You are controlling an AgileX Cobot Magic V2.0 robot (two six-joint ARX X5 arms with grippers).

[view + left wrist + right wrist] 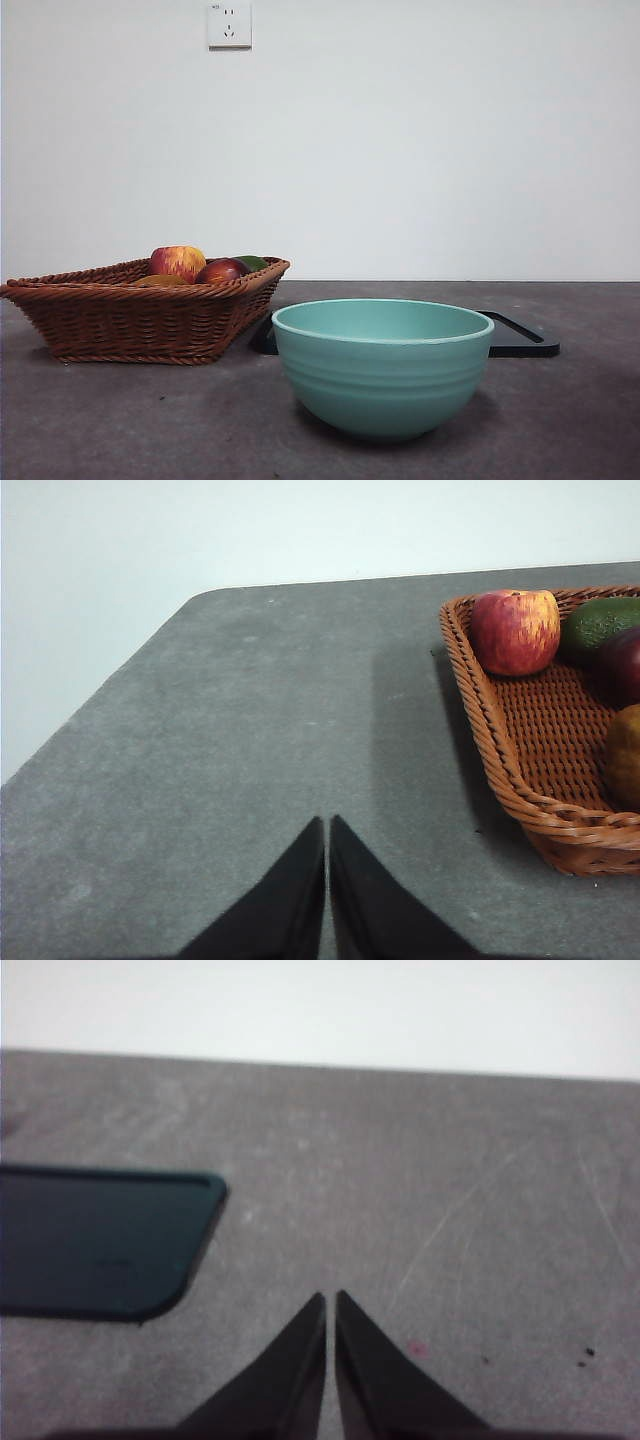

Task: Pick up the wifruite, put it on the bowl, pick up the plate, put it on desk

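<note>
You have nothing done yet. At nine o'clock the wifruite (160, 281) lies in the basket (140, 320); the bowl (382, 366) at six is empty, the plate (520, 340) at three behind it. Left gripper (327, 825) and right gripper (330, 1300) are closed, empty.

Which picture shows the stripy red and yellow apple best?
The left wrist view. There the apple sits whole and unhidden in the basket. In the front view the basket rim hides the lower part of the apple. The right wrist view does not show it at all.
</note>
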